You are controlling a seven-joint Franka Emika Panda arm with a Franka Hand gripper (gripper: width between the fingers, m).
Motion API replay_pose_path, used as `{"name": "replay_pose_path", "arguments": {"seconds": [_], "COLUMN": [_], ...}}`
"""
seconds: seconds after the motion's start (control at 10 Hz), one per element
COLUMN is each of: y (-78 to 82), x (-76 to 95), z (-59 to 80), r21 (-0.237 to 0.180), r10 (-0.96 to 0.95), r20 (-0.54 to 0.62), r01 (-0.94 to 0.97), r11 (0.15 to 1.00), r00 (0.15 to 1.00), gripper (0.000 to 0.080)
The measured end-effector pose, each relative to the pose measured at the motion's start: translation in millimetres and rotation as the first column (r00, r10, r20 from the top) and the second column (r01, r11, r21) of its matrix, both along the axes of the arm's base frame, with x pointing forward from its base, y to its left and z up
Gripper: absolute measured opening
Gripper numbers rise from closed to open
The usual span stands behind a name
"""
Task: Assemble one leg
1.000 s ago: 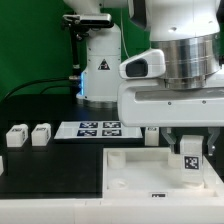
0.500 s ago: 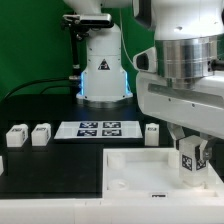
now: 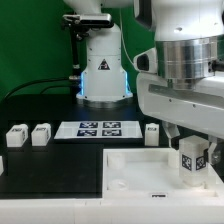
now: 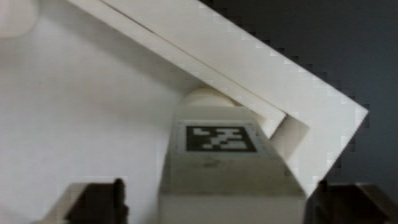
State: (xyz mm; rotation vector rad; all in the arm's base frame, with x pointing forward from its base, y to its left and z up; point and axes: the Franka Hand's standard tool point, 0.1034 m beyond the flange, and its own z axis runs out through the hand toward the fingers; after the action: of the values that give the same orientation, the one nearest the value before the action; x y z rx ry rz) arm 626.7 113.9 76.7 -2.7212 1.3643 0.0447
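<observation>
Markings: the leg carries a square black-and-white marker tag on the face towards the exterior camera. The wrist view shows the same kind of tag on the leg. It is a pattern only, with no letters or numbers. The marker board shows two rows of similar tags. The black emblem on the arm's base is too small to read.

Position: the leg stands upright over the white tray-like piece, at its end on the exterior view's right. In the wrist view the leg is tucked into the inner corner of the raised rim. Whether its foot rests on the tray floor cannot be determined.

Gripper: in the wrist view the gripper straddles the leg. The dark fingers stand off it, with a strip of white showing on each side, so the jaws appear parted and gripping nothing. Both fingers are cut by the frame edge, and in the exterior view they show on either side of the leg.

Other items: three like blocks sit on the black table. Two are at the exterior view's left and one is just beside the marker board. Their tags are too small to make out.
</observation>
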Motion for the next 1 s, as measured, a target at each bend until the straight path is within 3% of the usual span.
{"name": "replay_pose_path", "arguments": {"seconds": [0.1,0.2,0.4,0.6,0.9,1.0], "y": [0.4,1.5,6.3,9.2,6.2,6.4], "x": [-0.1,-0.2,-0.8,-1.1,-0.8,-0.8], "z": [0.0,0.2,0.4,1.7,1.7,1.7], "r21": [-0.004,-0.008,-0.022,-0.038,-0.058,-0.058], "r10": [0.137,0.283,0.532,0.758,0.888,0.889], "r20": [0.013,0.027,0.052,0.066,0.078,0.078], "r01": [-0.137,-0.283,-0.532,-0.758,-0.888,-0.888], "r11": [0.991,0.959,0.847,0.651,0.457,0.456], "r00": [0.990,0.959,0.845,0.648,0.452,0.451], "gripper": [0.0621,0.0641,0.0647,0.0648,0.0648,0.0648]}}
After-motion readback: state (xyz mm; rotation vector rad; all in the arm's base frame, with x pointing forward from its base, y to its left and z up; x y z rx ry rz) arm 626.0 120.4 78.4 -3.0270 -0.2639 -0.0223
